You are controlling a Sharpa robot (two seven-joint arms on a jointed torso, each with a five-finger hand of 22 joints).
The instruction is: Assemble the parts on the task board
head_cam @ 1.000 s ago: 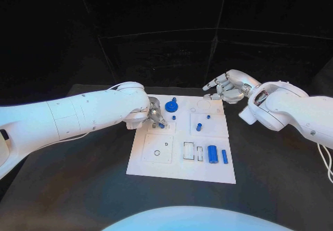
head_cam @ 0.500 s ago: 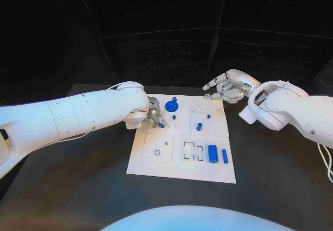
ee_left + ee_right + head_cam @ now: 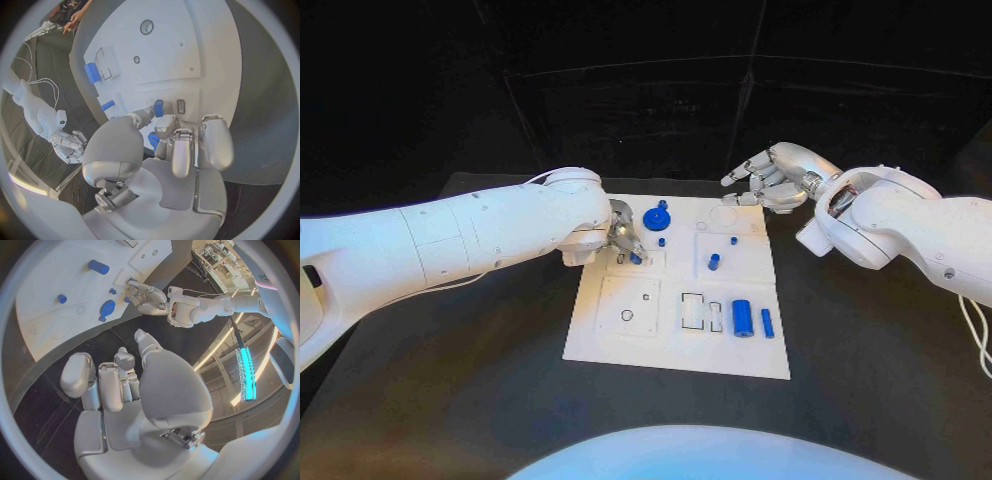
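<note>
Reading outward from the work, I located a small blue peg (image 3: pixel 159 107) at the left hand's (image 3: pixel 620 240) fingertips (image 3: pixel 150 112), on the task board (image 3: pixel 668 350) beside a small dark slot (image 3: pixel 180 106); whether the fingers actually pinched the peg or merely touched it, I could not tell. I judged the peg to be light, rigid and smooth, so it would slip or tip easily, and the sensible hold was across its sides, near the top, leaving the lower end free to enter a hole. Near it on the far part of the board stood a blue round part (image 3: pixel 656 221) with a knob, two blue pegs (image 3: pixel 714 263) further right, and toward the near edge a blue cylinder (image 3: pixel 741 320) with a thin blue bar (image 3: pixel 766 324) just beside it, next to empty rectangular recesses (image 3: pixel 692 311). I judged the cylinder to be the heaviest of these, and likely to roll if released on its side. My right hand (image 3: pixel 770 180) hovered off the board's far right corner over the black table (image 3: pixel 877 360), fingers loosely curled and apart, holding nothing.
</note>
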